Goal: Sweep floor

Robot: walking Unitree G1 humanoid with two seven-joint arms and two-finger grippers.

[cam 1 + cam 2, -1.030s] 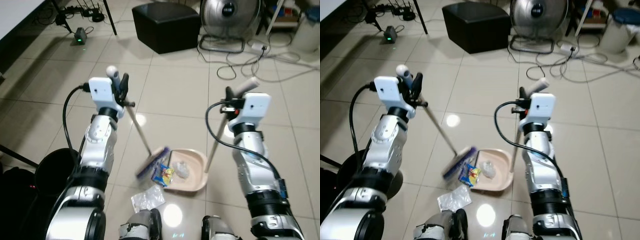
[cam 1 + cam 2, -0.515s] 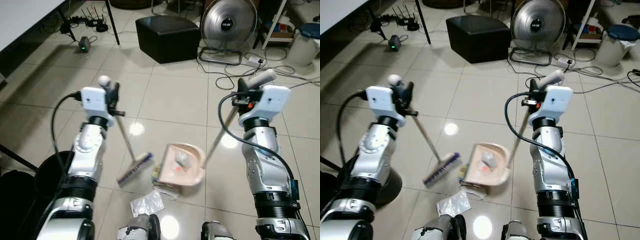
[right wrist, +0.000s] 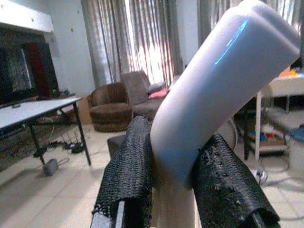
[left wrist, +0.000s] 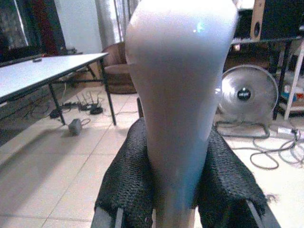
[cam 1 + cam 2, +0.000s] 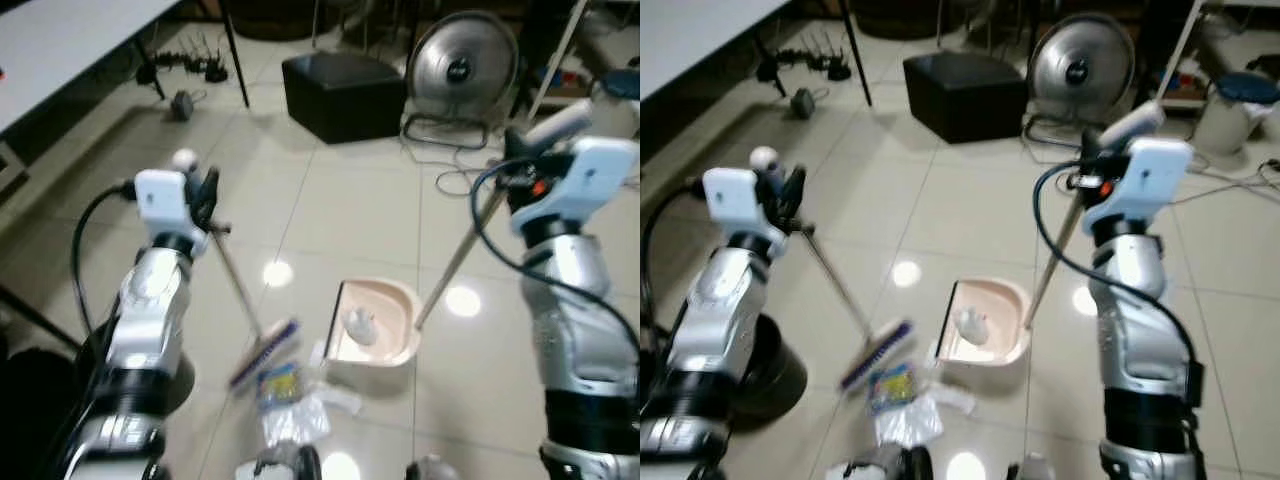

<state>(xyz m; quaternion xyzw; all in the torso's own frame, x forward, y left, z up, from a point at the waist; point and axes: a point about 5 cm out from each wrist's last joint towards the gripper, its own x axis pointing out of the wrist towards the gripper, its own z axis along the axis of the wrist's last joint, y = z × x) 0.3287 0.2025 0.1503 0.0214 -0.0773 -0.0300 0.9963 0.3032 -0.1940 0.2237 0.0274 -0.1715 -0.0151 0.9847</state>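
Mid-sweep: the left gripper has its jaws clamped on the broom handle, the right gripper clamped likewise on the dustpan pole. One crumpled scrap sits in the smooth beige plastic pan; crinkly wrappers lie on the glossy tiled floor just beside its mouth, so next the bristles should push them in

Two silver segmented arms with black joint bands, each ending in a white box-shaped wrist housing, a looping black cable, and black mesh-textured fingers.
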